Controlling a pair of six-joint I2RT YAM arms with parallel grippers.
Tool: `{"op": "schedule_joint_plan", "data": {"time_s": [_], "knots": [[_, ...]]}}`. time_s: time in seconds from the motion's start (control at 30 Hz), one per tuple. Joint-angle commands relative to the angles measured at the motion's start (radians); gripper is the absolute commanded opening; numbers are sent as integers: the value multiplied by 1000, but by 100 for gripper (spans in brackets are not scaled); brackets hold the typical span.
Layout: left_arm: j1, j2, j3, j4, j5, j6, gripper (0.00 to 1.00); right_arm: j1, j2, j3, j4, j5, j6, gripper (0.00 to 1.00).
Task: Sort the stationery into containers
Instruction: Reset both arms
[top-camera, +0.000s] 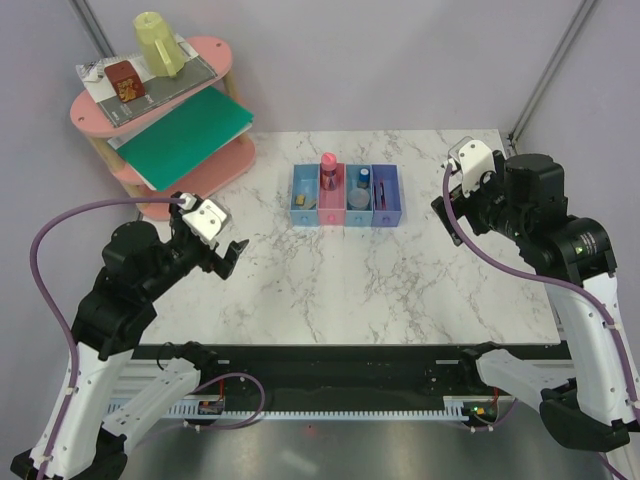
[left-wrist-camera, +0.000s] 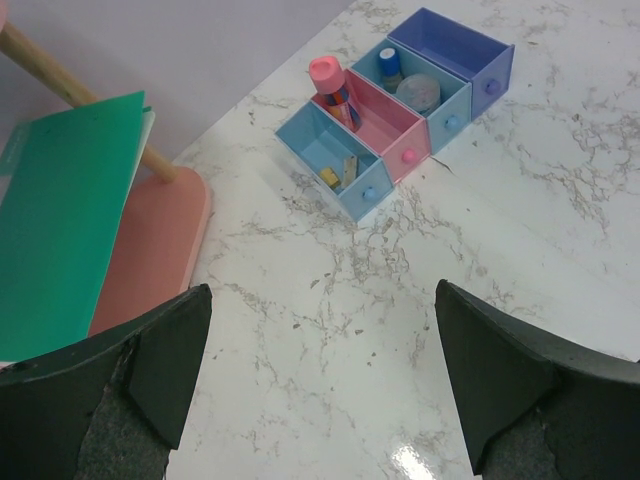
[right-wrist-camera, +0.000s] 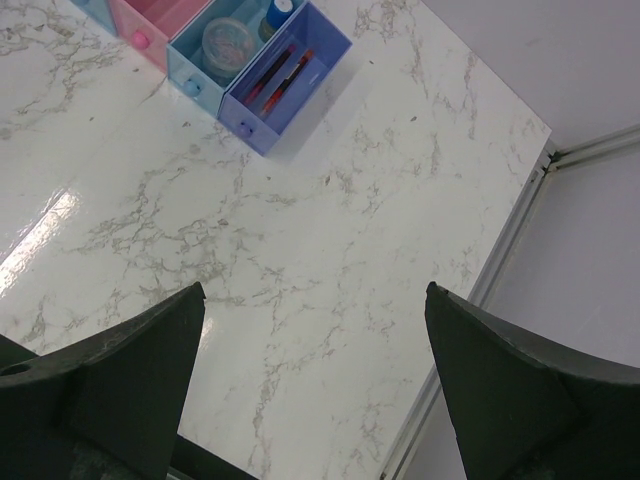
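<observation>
The four joined containers (top-camera: 345, 195) stand at the table's far middle. In the left wrist view the left light blue bin (left-wrist-camera: 335, 160) holds a yellow block and a tan piece (left-wrist-camera: 330, 177). The pink bin (left-wrist-camera: 390, 125) holds the upright pink-capped tube (left-wrist-camera: 330, 80). The second light blue bin (left-wrist-camera: 445, 100) holds the blue-capped bottle (left-wrist-camera: 389, 63) and a clear jar (left-wrist-camera: 418, 92). The purple bin (right-wrist-camera: 290, 85) holds two red pens (right-wrist-camera: 280, 72). My left gripper (top-camera: 228, 257) (left-wrist-camera: 322, 290) is open and empty above bare table at the left. My right gripper (top-camera: 447, 195) (right-wrist-camera: 314, 288) is open and empty at the right.
A pink three-tier shelf (top-camera: 215, 55) stands at the back left with a green folder (top-camera: 185, 130), a yellow cup (top-camera: 158, 42) and a brown box (top-camera: 125, 82). The table's right edge (right-wrist-camera: 500, 270) and a metal frame post run close to my right gripper.
</observation>
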Motion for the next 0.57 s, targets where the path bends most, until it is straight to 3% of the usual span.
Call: {"op": "schedule_joint_plan", "data": {"time_s": [0.0, 0.53], "knots": [[7, -5, 24, -2, 16, -39, 100, 0, -3, 4, 3, -11, 12, 98], [13, -11, 5, 15, 19, -51, 100, -1, 0, -8, 23, -28, 18, 98]]}}
